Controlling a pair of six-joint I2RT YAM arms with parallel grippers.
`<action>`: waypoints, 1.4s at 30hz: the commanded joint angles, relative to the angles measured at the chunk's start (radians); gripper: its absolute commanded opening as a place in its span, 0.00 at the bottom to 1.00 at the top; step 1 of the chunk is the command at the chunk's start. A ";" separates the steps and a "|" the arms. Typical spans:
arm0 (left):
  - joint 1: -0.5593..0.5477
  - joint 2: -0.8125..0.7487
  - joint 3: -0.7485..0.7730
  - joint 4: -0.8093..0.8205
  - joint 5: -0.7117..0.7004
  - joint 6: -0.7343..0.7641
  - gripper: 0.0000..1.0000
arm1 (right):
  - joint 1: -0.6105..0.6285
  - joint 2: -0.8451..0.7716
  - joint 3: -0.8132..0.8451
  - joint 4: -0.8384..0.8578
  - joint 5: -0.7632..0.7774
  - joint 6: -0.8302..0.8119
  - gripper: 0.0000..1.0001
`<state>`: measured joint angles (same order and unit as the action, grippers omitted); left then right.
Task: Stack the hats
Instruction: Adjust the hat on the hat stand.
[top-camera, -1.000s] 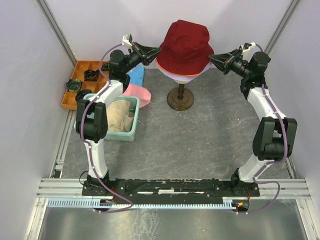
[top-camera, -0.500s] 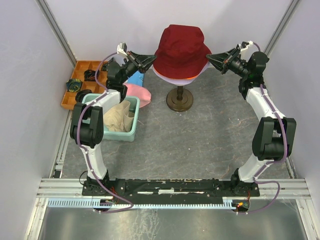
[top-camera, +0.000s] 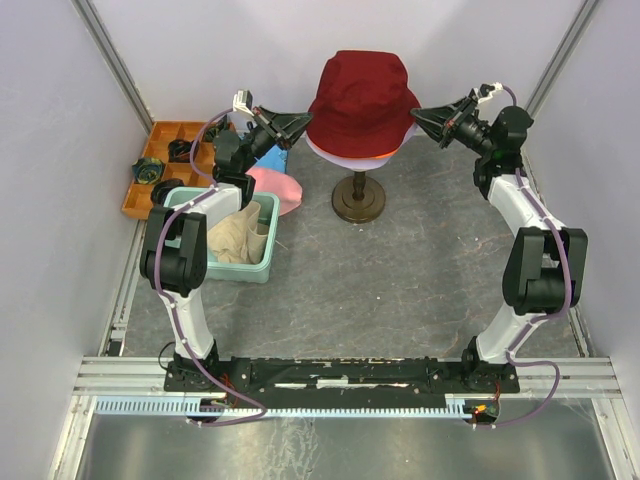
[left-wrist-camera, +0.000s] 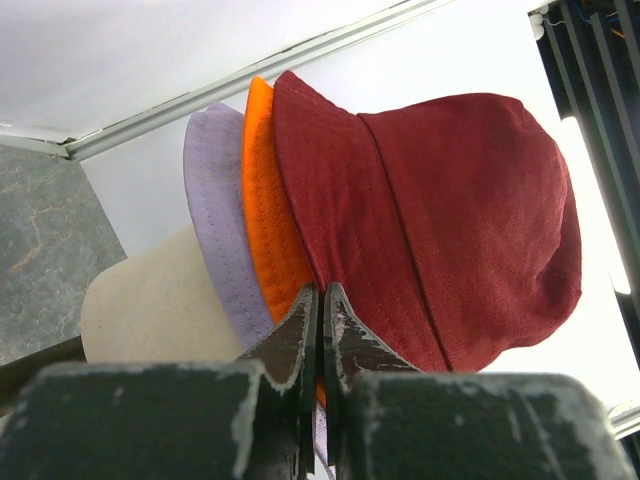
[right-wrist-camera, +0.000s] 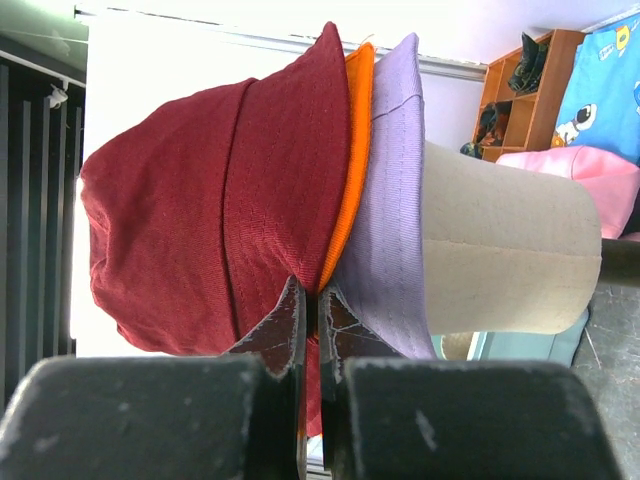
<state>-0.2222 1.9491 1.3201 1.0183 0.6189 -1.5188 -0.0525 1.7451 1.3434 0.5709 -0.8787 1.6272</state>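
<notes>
Atop mannequin head (left-wrist-camera: 150, 310), L gripper (left-wrist-camera: 320, 292) & R gripper (right-wrist-camera: 312, 292) pinch dark red hat (top-camera: 362, 95) brim, seating it; next: release, back off.

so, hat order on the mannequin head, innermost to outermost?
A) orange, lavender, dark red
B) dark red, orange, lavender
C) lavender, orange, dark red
C: the lavender hat lies against the mannequin head, the orange hat sits over it, and the dark red hat is outermost.

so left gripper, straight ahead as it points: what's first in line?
The red hat: the left gripper, shut, has its tips at that brim, right beside the orange hat. Can't tell if they pinch it.
</notes>
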 joint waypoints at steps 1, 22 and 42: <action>0.012 0.101 -0.094 -0.296 0.136 0.100 0.03 | -0.028 0.049 -0.051 -0.042 0.044 -0.041 0.00; 0.011 0.095 -0.098 -0.301 0.136 0.112 0.03 | -0.028 0.035 -0.062 -0.138 0.020 -0.128 0.00; 0.007 0.045 0.102 -0.423 0.152 0.143 0.26 | -0.028 -0.011 0.077 -0.185 0.014 -0.116 0.45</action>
<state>-0.2146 2.0102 1.4128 0.6323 0.7345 -1.4334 -0.0826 1.7496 1.3605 0.3939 -0.8597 1.5356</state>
